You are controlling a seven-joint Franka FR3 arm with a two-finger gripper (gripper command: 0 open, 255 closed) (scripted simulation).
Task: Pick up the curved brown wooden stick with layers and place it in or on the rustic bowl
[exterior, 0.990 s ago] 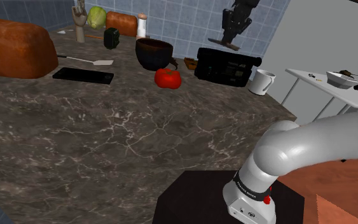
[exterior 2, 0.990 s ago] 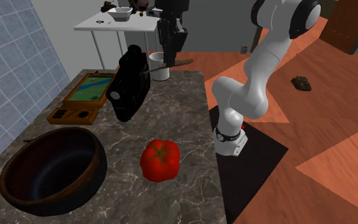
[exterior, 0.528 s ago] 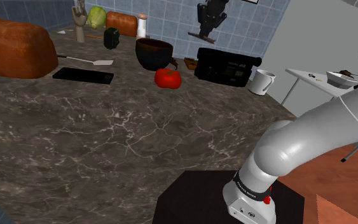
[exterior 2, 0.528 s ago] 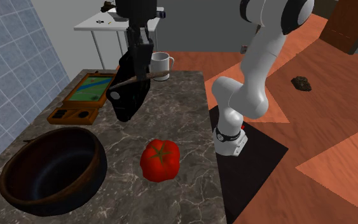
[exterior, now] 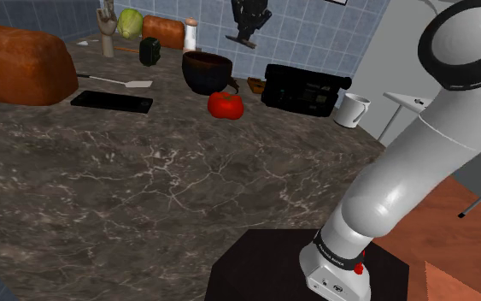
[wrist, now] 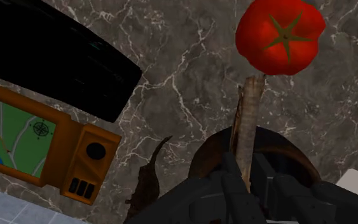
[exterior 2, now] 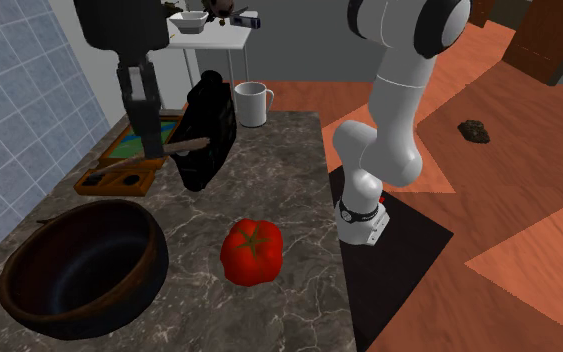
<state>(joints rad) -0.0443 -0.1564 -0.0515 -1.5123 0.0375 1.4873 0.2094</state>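
Surface: dark marbled counter (exterior: 187, 188) in front of a blue tiled wall (exterior: 332, 34).
Claw: the claw (exterior 2: 152, 148) pinches the stick (wrist: 248, 121) near its middle, high above the counter.
Stick: brown, off the counter, jutting sideways out of the grip.
Bowl: dark bowl (exterior: 206, 70) beneath the claw, nothing in it yet.
Tomato: tomato (exterior 2: 252, 252) beside the bowl, beyond one end of the stick.
Done: stick lifted and held over the bowl, as I read it.
Left: lower it and let go.
Count: one stick, one bowl, one tomato, one mug (exterior 2: 252, 102).
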